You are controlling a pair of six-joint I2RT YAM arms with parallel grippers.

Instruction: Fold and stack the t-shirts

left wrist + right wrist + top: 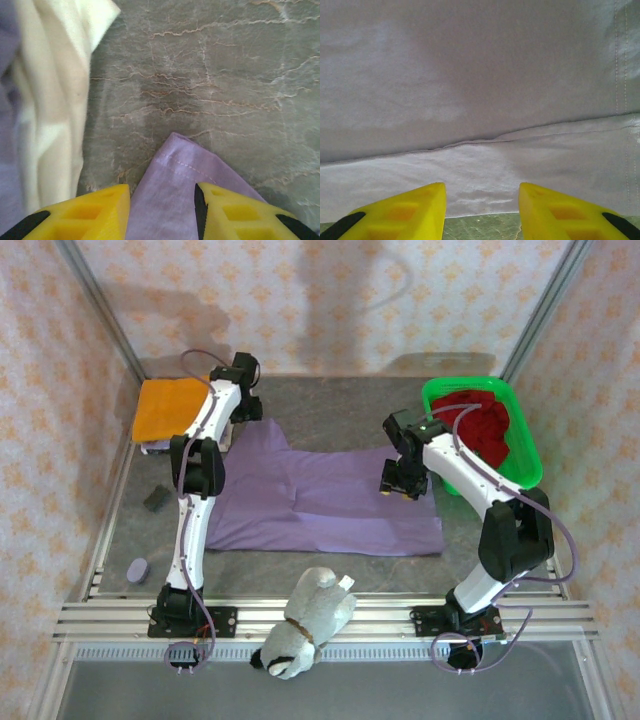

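Your left gripper (161,189) stands partly spread, with a corner of the lavender t-shirt (172,205) lying loose between its jaws. Your right gripper (481,189) is likewise spread over that shirt's hem at mid-frame, gripping nothing. The green basket (527,445) at upper right holds the dark red t-shirt (485,430). The orange t-shirt (172,405) lies upper left.

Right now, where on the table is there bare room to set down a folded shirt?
The widest bare patch is the far strip of table, between the orange shirt and the green basket, behind the purple shirt. The left edge is crowded: a dark block, a small disc and the left arm.
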